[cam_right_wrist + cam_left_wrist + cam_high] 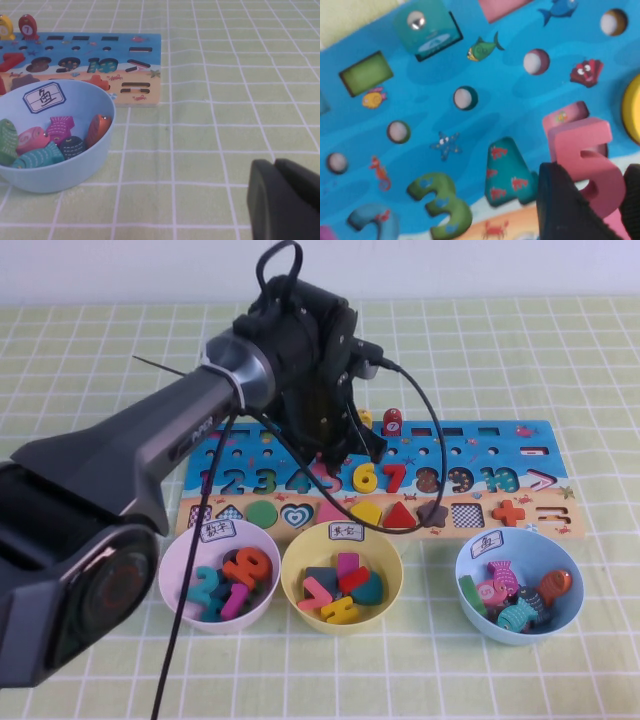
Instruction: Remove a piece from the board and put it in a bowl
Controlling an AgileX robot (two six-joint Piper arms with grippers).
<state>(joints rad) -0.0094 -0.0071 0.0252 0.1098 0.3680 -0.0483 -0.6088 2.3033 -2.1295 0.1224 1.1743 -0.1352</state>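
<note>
The pink "5" piece (328, 478) (587, 155) is held in the air above the long blue-and-sand board (480, 445) (420, 130). It is lifted clear of its pink recess. My left gripper (335, 465) (592, 170) reaches down over the board's middle and is shut on the piece, one dark finger (560, 205) on each side. The lilac-pink bowl (170, 560) stands in front of the board's left end, holding several numerals. My right gripper (274, 162) hovers shut and empty over the tablecloth, right of the board, and is out of the high view.
A yellow bowl (390, 565) with shape pieces stands in front of the board's middle. To the right, a light blue bowl (470, 560) (102, 107) holds fish. The yellow 6 (366, 478) and the red 7 (393, 478) sit right of the piece. My left arm's cable hangs over the board.
</note>
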